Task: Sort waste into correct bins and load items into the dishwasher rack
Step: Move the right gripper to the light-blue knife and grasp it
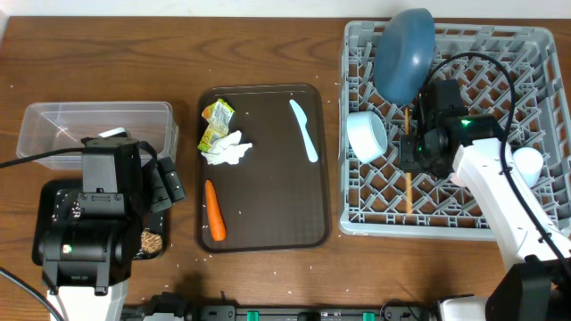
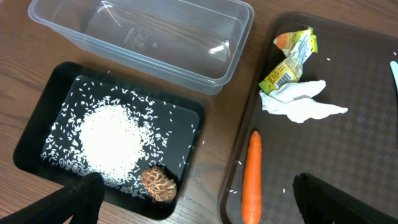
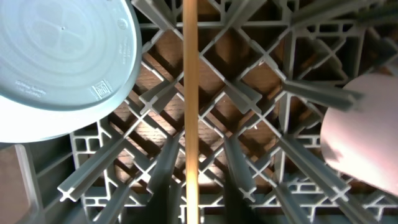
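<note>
The chopsticks (image 3: 190, 93) are laid flat on the rack (image 1: 535, 40) floor. The right gripper is slightly open; it should be raised straight up, unsnagged. The left gripper (image 2: 196, 202) is spread wide.

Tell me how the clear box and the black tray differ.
The clear box is see-through with taller walls; the black tray is opaque and shallow. The clear box looks empty; the black tray holds rice and brown crumbs. Both are rectangular, side by side.
</note>
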